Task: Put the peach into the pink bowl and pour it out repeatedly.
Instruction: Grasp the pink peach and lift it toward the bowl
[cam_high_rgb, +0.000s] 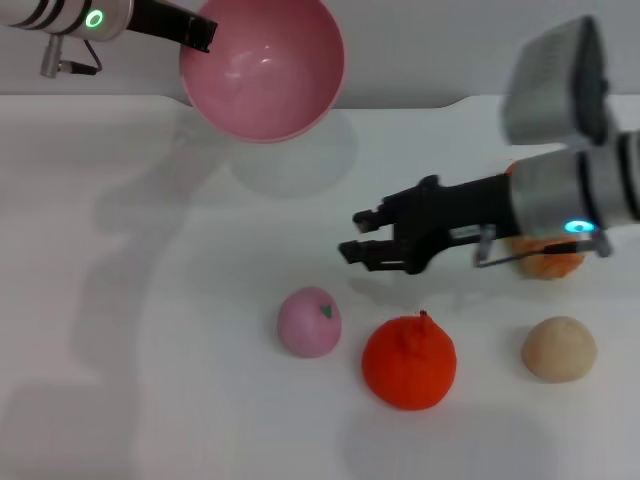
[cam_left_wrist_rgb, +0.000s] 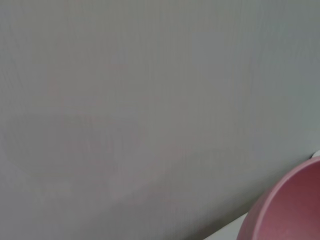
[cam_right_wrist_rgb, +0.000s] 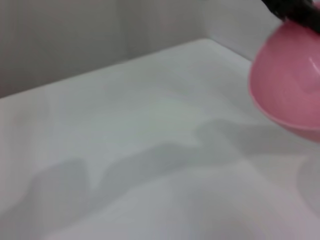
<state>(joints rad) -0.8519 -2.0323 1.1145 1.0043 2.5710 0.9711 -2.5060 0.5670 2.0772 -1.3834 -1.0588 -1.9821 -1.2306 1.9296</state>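
Up at the far left, the left gripper (cam_high_rgb: 200, 33) is clamping the rim of the pink bowl (cam_high_rgb: 263, 68), its dark jaws closed on the edge. The bowl is hanging above the white table (cam_high_rgb: 120, 300), tipped so its glossy inside is facing the head camera, and nothing is sitting in it. Its soft shadow is lying on the table just below it. In the left wrist view only a curved slice of the bowl (cam_left_wrist_rgb: 290, 210) is showing in one corner, with blank wall filling the rest.

The right gripper (cam_high_rgb: 357, 235) is reaching in from the right, hovering over the middle of the table with its black fingers parted a little and holding nothing. Its tips are pointing toward the left, above and a bit to the right of the peach (cam_high_rgb: 309, 321).

The peach is resting on the table near the front, green stem mark facing up, well apart from the bowl. Just to its right the orange fruit (cam_high_rgb: 409, 361) is sitting, close but not touching. Farther right a beige ball (cam_high_rgb: 558, 348) is lying on its own. Another orange piece (cam_high_rgb: 545, 262) is peeking out from behind the right arm, mostly hidden.

The right wrist camera is catching the bowl (cam_right_wrist_rgb: 292, 85) held aloft over the table's far edge.
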